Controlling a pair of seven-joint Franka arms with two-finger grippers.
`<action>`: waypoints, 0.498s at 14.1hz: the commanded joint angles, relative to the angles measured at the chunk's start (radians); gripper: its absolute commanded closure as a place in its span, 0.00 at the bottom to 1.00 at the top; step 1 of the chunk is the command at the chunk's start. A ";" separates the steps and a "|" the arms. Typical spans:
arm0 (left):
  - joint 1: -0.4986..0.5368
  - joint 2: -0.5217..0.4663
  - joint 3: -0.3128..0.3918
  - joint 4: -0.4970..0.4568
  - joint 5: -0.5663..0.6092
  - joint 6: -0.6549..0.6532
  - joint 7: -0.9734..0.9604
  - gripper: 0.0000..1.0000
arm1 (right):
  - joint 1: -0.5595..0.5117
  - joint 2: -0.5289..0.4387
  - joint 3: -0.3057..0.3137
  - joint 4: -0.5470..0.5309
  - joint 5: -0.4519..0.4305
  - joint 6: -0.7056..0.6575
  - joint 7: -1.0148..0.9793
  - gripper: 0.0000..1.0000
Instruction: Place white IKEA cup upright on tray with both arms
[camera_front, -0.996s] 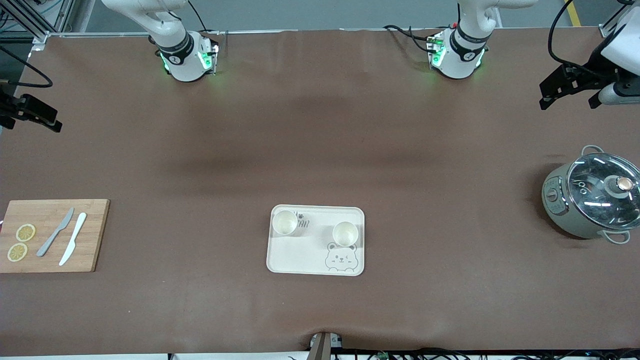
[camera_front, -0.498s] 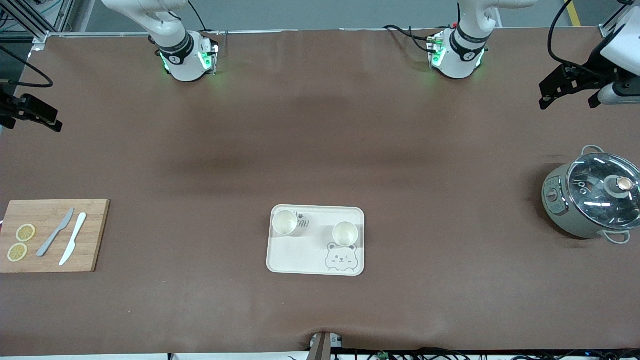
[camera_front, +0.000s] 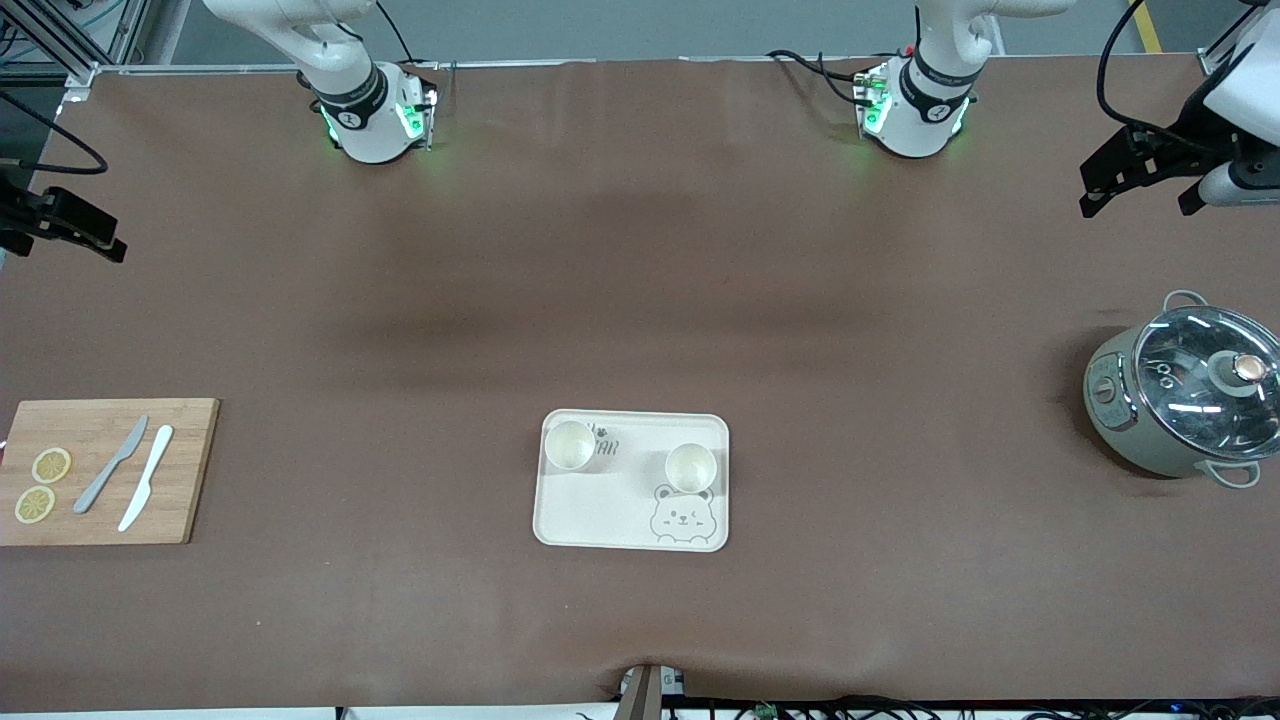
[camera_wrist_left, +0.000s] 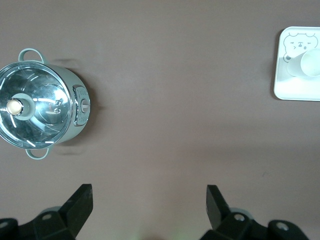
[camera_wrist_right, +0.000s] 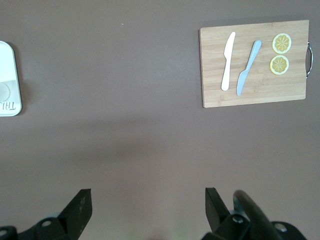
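Hardly moved since a second ago: left tool (camera_front: 1137, 198) and right tool (camera_front: 55, 240) still in place, nothing else shifted.

Two white cups, both standing mouth-up on the tray (camera_front: 600, 515). One cup (camera_front: 570, 445) in the tray's corner by the printed lettering, toward the right arm's end. Second cup (camera_front: 690, 467) just above the bear face, toward the left arm's end. Near each other, not touching. Neither tipped nor overhanging the rim.

Judged from this: placing looks finished, both arms waiting.

Handling, as a guess: light, stiff, smooth-walled, so likely slippery under hard pads and easy to tip with a sideways knock. No handle visible. Best taken at the rim, one finger inside and one outside, or across the body low down. Whether breakable cannot be told from here.

Left tool spread wide and empty, hanging over bare table well apart from the tray, at the left arm's end. Right tool likewise spread wide and empty, over bare table well apart from the tray, at the right arm's end.

Farther out from the tray: lidded pot (camera_front: 1185, 400) toward the left arm's end, glass lid on. Toward the right arm's end, wooden cutting board (camera_front: 190, 470) carrying a grey knife (camera_front: 110, 465), a white knife (camera_front: 146, 477) and two lemon slices (camera_front: 42, 485).
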 joint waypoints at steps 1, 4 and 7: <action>-0.008 -0.007 0.001 0.006 -0.006 -0.018 0.014 0.00 | -0.002 0.007 -0.003 0.021 0.036 -0.018 0.008 0.00; -0.004 -0.011 0.001 0.005 -0.008 -0.018 0.014 0.00 | -0.007 0.006 -0.001 0.018 0.037 -0.026 0.008 0.00; 0.001 -0.017 0.003 0.005 -0.009 -0.019 0.014 0.00 | -0.022 0.007 0.002 0.019 0.037 -0.028 0.008 0.00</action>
